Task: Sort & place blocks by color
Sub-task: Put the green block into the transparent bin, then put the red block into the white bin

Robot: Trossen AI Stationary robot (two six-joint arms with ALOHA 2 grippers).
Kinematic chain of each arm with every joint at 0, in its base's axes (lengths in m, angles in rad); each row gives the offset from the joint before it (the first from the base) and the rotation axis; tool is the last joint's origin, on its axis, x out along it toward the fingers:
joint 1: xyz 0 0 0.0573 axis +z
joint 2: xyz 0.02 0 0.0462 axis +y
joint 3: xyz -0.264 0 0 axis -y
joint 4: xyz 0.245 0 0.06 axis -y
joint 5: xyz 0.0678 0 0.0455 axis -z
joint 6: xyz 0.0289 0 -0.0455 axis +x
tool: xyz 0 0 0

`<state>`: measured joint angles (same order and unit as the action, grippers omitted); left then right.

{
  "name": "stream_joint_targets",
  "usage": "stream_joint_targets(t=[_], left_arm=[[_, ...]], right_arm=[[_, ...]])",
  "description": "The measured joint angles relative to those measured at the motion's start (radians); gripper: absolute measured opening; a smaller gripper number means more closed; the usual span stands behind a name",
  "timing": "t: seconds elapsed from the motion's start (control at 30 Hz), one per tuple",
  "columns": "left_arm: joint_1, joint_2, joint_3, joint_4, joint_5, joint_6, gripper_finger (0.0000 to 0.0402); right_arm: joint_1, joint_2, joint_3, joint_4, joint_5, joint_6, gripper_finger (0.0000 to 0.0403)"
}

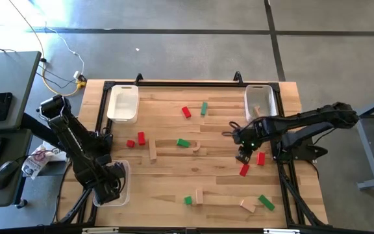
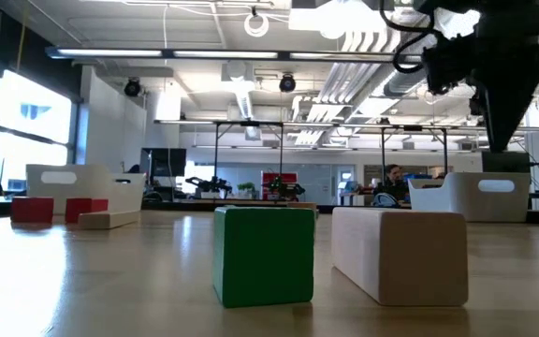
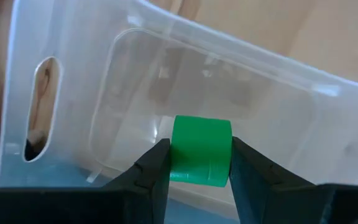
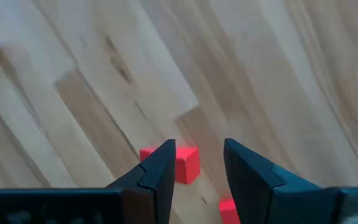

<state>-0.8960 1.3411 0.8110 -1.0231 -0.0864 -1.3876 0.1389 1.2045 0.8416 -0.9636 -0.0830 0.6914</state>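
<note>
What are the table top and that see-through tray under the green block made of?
Table top: apparently wood, with visible planks and grain, low sheen. Tray: seemingly clear plastic; the surface beneath shows through its moulded walls. Green block: smooth painted finish, core material unclear.

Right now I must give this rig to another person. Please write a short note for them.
Left gripper: shut on a small green block, over the clear plastic tray at the table's near-left corner.
Right gripper: open, empty, above two red blocks on the wooden table.
Done: one plain wood block in the far-right white bin.
Left: release the green one, then the scattered red, green and plain wood pieces.
</note>
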Motion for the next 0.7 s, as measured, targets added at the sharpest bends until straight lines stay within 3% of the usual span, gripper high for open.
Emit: stream_joint_targets(t=[0.23, 0.5, 0.7], left_arm=[[0.021, 0.000, -0.027, -0.003, 0.000, -0.068, 0.0128], [0.062, 0.000, -0.027, -0.005, 0.002, -0.074, 0.0202], [0.119, 0.000, -0.027, -0.018, 0.120, 0.023, 0.0230]], right_arm=[[0.067, 0.000, -0.002, 0.003, 0.003, 0.009, 0.0130], [0.126, 0.000, -0.002, 0.008, 0.027, -0.052, 0.0179], [0.137, 0.000, -0.002, 0.010, 0.107, -0.248, 0.0209]])
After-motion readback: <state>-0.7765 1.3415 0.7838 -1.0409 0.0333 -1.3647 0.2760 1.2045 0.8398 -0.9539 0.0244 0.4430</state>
